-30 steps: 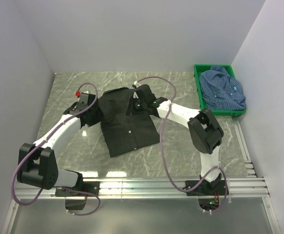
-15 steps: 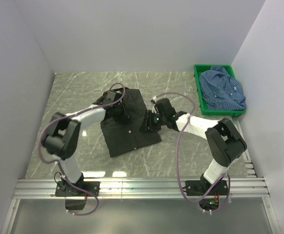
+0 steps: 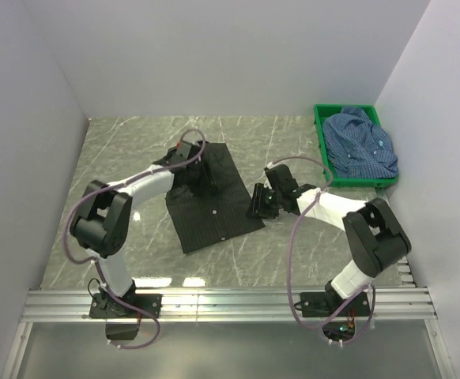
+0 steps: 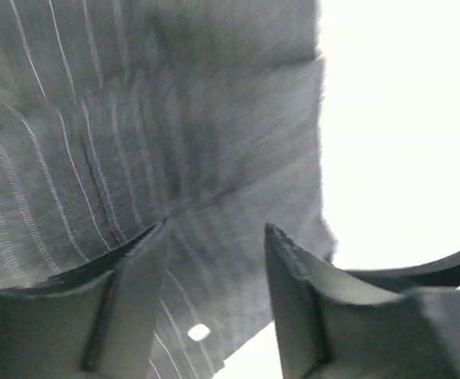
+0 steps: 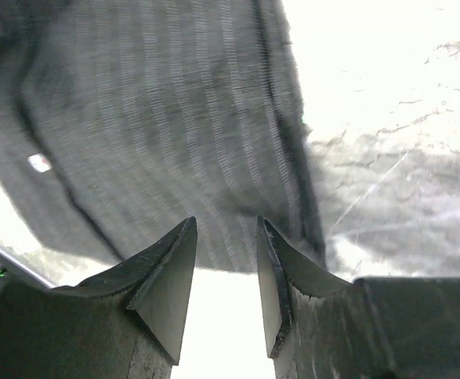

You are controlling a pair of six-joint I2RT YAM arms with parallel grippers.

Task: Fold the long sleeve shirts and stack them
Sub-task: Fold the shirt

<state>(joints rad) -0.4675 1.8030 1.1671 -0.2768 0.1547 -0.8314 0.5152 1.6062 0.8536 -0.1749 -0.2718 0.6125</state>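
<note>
While the blue shirt (image 3: pixel 362 146) lies heaped in the green crate (image 3: pixel 322 142) at the far right, well apart, the black shirt (image 3: pixel 213 204) is laid flat on the table (image 3: pixel 119 150) between the arms. The left gripper (image 3: pixel 197 178) is held over its upper part, the right gripper (image 3: pixel 259 207) at its right edge. A second ago the shirt was spread about as wide, and the left gripper stood at its left side. Only in the wrist views are both pairs of jaws seen parted, nothing between them, above striped cloth.

left arm (image 3: pixel 139 186) and right arm (image 3: pixel 329 207) angled inward, jaws apart
</note>
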